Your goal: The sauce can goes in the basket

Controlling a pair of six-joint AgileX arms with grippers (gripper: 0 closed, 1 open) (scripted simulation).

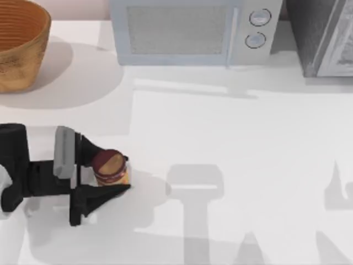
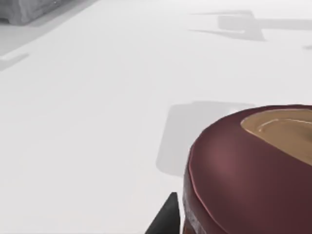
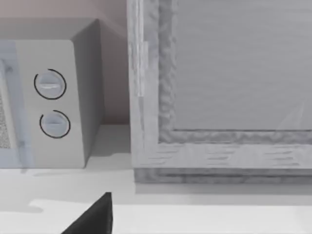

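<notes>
Left pincer [image 1: 113, 174] is down at the bench's left front, fingers spread wide around the sauce can [image 1: 111, 168], one fingertip [image 1: 91, 148] behind it and the other just in front; whether they actually press on it, I can't tell. The can stands upright on the white bench [image 1: 231, 138], maroon top looming large in the left wrist view [image 2: 243, 180]. The basket [image 1: 19, 44] sits well apart at the far left corner, a microwave [image 1: 193, 30] beside it along the back. The right pincer's dark fingertip [image 3: 92, 217] faces the microwave and a grey cabinet [image 3: 219, 87]; its opening I can't tell.
</notes>
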